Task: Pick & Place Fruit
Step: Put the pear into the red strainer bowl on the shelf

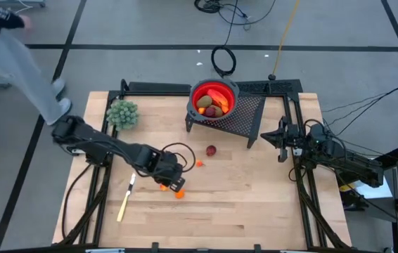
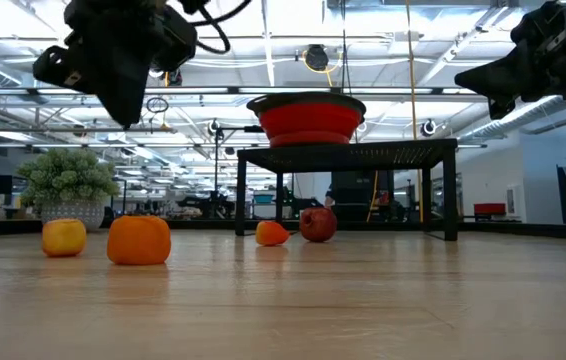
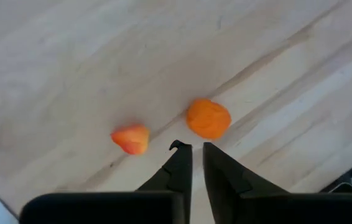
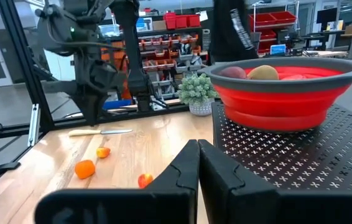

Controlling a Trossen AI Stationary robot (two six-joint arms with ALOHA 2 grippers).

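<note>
Open tabletop [image 1: 241, 190] around orange bits [image 1: 178, 194]

Two black jointed arms [image 1: 107, 146] (loose black cables [image 1: 178, 149] trailing), tapered fingers [image 3: 179, 168].

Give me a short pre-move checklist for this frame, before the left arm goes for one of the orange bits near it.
1. Left gripper above the orange bit, nothing held: ok.
2. Left fingers wide enough to take the bit: not ok, only a narrow gap shows in the left wrist view.
3. Second orange bit lies apart from the first: ok.
4. Red bowl sits on the black mesh stand, already holding fruit, room left: ok.
5. Right gripper parked shut beside the stand at the table's right side, off the path: ok.
6. Knife and dark red ball lie away from the target: ok.
</note>
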